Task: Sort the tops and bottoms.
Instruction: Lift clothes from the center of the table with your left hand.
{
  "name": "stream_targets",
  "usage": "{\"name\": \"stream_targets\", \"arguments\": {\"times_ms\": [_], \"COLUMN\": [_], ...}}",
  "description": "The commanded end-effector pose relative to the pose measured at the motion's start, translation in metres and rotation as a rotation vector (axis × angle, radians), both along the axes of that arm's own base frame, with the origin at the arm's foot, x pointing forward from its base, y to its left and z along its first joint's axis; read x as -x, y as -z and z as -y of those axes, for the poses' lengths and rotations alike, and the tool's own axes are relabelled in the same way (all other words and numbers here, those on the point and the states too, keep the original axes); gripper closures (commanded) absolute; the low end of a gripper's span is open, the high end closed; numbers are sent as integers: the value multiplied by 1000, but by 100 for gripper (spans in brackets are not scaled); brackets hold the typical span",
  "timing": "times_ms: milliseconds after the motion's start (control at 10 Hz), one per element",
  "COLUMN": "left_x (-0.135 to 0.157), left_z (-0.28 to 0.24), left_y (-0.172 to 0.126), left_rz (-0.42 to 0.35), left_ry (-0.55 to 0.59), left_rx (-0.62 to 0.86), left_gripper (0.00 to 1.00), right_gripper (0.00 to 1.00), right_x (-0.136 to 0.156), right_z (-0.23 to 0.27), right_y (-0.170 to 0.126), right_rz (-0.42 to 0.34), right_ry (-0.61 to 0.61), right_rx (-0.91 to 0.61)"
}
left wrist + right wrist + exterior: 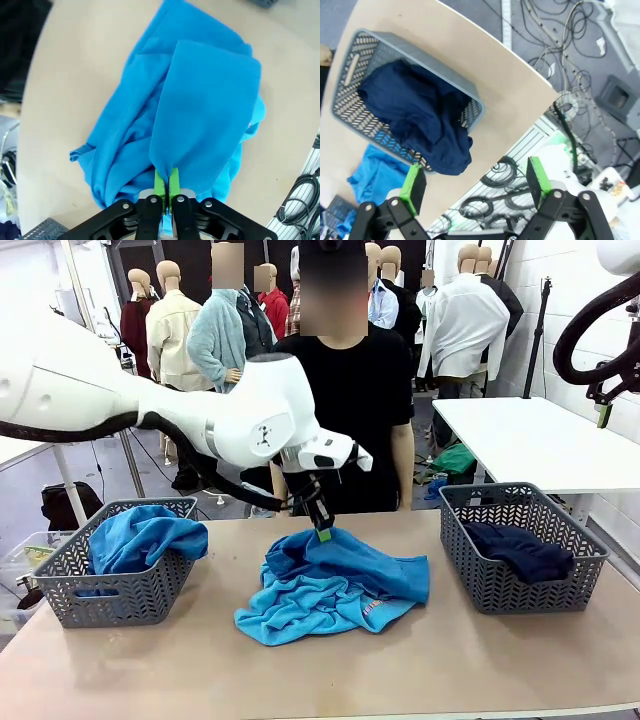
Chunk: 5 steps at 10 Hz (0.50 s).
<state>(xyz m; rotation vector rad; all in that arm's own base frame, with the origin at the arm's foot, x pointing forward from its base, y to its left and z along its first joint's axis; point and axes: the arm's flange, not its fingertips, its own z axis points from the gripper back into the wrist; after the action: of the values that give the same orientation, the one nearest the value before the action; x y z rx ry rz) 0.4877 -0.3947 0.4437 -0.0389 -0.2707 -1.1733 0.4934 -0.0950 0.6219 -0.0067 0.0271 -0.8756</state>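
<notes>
**Left gripper (pixel 323 532) pinched on blue cloth, right gripper (pixel 475 167) spread wide**

On the table (pixel 500 670): two grey baskets, the left basket (pixel 60 585) well to the left of the heap of tops (pixel 330 600), the right basket (pixel 480 585) to the heap's right. In the heap, at least two pieces, medium blue over turquoise; exact count unclear. More blue tops (pixel 140 535) in the left basket. One dark navy bottoms (pixel 520 552) in the right basket. At the heap's far edge, left gripper's fingers pressed together on a raised medium blue fold. Above the right basket, right gripper's fingers far apart, holding nothing.
</notes>
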Motion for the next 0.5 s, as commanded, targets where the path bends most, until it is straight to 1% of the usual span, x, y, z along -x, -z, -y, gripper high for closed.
{"name": "stream_targets", "arguments": {"times_ms": [0, 100, 200, 300, 400], "left_x": [11, 18, 30, 40, 44], "left_z": [4, 11, 17, 25, 33], "left_y": [-41, -64, -93, -128, -160], "left_rz": [118, 194, 289, 369, 433], "left_ry": [40, 44, 54, 61, 39], "left_rx": [20, 29, 18, 1, 15], "left_gripper": [100, 100, 100, 100, 100], "right_gripper": [0, 0, 0, 0, 0], "right_x": [1, 1, 1, 1, 1], "right_z": [0, 0, 0, 0, 0], "right_y": [-1, -1, -1, -1, -1], "right_rz": [-9, -9, -9, -9, -9], "right_ry": [-3, -3, -3, -3, -3], "right_rx": [15, 15, 15, 15, 15]}}
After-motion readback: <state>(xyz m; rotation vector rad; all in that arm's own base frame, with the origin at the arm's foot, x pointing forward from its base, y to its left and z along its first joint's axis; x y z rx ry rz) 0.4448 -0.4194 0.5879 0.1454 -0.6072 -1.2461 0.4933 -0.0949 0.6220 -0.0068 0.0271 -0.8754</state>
